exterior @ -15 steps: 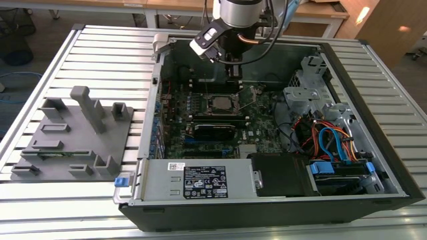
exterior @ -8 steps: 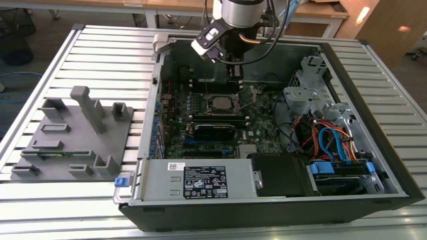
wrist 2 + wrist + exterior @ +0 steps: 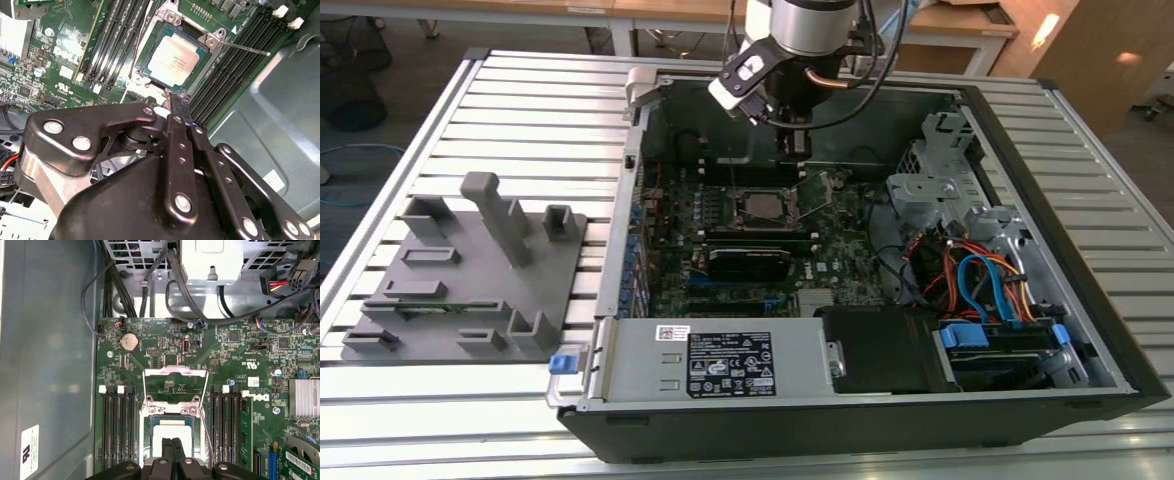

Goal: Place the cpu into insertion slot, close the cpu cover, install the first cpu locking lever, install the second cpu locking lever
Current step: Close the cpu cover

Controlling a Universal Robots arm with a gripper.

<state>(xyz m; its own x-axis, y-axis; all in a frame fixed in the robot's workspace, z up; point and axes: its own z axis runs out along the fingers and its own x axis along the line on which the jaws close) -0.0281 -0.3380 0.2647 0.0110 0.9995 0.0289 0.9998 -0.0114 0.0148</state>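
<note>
Second wrist view showed the gripper [image 3: 174, 98] with its two black fingers [image 3: 173, 135] pressed together and nothing visible between them. The tips sat at the near rim of the slot [image 3: 199, 67], just beside the cpu [image 3: 174, 57]. Whether they touched the rim could not be told. The cpu lay flat in the slot with its silver top up. A thin lever [image 3: 245, 48] stuck out from one corner of the slot, slanting over the memory slots [image 3: 240, 65]. A second wire [image 3: 142, 37] ran along the opposite side of the slot.

In the first wrist view the closed fingertips overlapped the near edge of the cpu. The cover [image 3: 175, 371] stood raised off the chip on the side away from the gripper, and green board showed through its square window. Banks of memory slots flanked the slot on both sides. Farther out on the motherboard [image 3: 235, 355] were a coin battery [image 3: 129, 341] and a finned heatsink [image 3: 304, 397]. Black cables [image 3: 175, 285] looped above the board's far edge.

In the exterior view the arm [image 3: 807, 30] reached down into the open case [image 3: 854, 430], which lay on a slatted table [image 3: 520, 100]. A labelled power supply [image 3: 720, 365] sat along the case's near side. A grey fixture [image 3: 467, 270] lay on the table to the exterior view's left of the case.
</note>
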